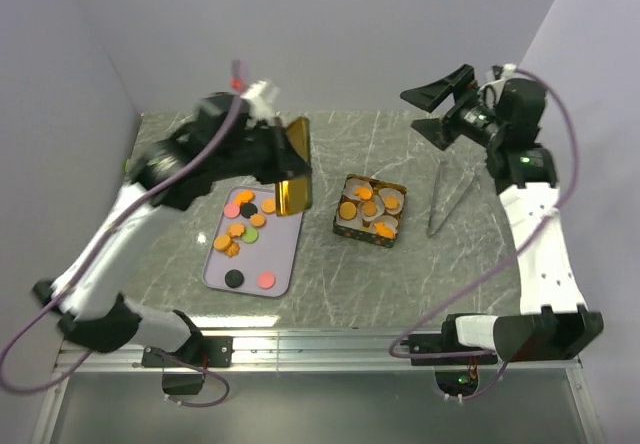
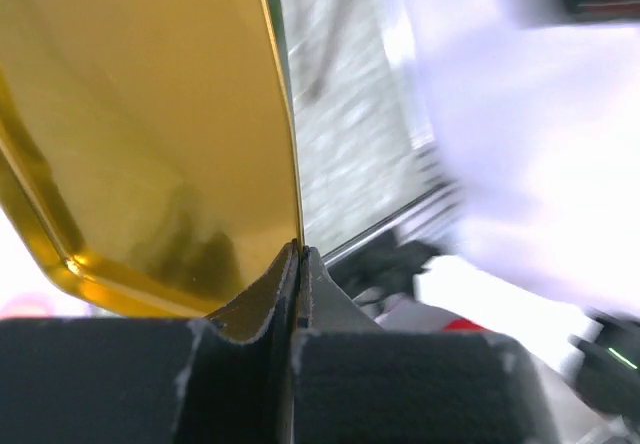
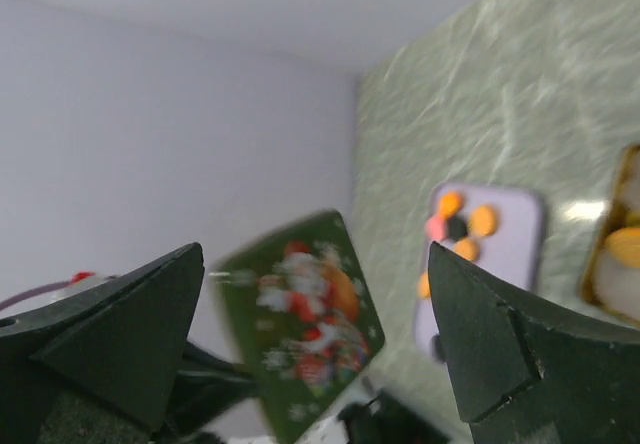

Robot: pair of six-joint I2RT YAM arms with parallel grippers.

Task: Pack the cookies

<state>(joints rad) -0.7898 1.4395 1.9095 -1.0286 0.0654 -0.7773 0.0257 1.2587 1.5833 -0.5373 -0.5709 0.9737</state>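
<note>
Top external shows one tray (image 1: 272,252), one tin (image 1: 338,226); left jaws clamp one lid (image 1: 294,164), right jaws gape empty.

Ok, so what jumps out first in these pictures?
A shiny gold rectangular tin lid, green-printed on its outer face, is held aloft on edge by the left gripper, jaws shut on its rim. Beneath it a lilac tray carries loose orange, pink, black and green round cookies, and right of that an open gold tin holds more in white paper cups. The right gripper hovers far right, jaws wide open.
</note>
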